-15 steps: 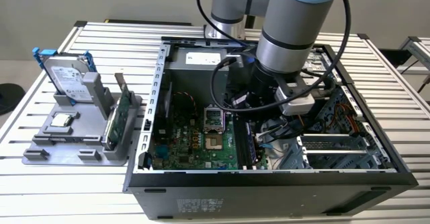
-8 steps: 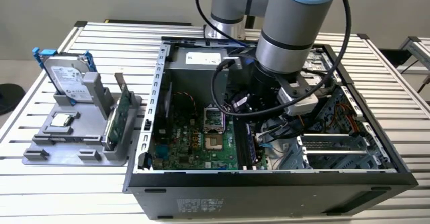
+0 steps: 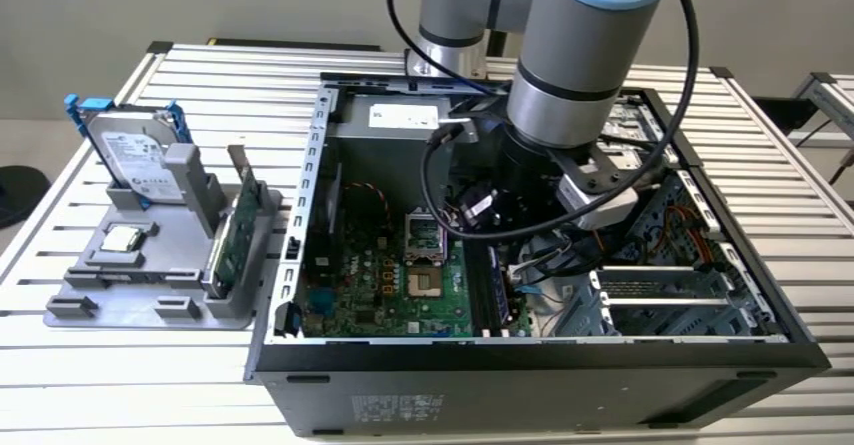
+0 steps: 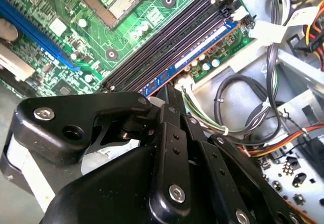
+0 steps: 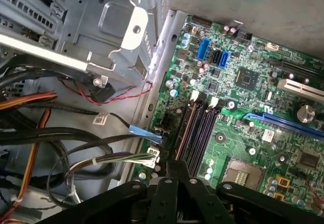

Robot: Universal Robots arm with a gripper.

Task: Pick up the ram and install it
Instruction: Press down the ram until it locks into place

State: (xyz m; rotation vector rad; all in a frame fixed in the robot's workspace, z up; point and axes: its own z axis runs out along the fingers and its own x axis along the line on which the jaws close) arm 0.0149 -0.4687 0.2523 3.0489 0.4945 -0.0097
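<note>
The ram point(image 4: 197, 54) is a long thin stick with pale labels. It stands on edge in the outermost of the dark memory slots point(image 4: 167, 42), beside the motherboard's edge. In both wrist views my gripper point(image 4: 174, 90) is at one end of that stick, its two narrow fingers pressed close together on the stick's upper edge. The first wrist view has the gripper point(image 5: 177, 167) right over the slots point(image 5: 195, 128). From the exterior view the arm point(image 3: 567, 95) reaches down into the open computer case point(image 3: 534, 365), with the ram point(image 3: 495, 290) a dark strip below the wrist.
Bundled cables point(image 4: 243, 97) lie close beside the slots, and a metal drive cage point(image 5: 111, 27) stands past them. The processor socket point(image 5: 243, 171) is on the slots' other side. Outside the case, a grey holder point(image 3: 134, 265) carries a hard drive point(image 3: 134, 150) and a green card point(image 3: 234, 235).
</note>
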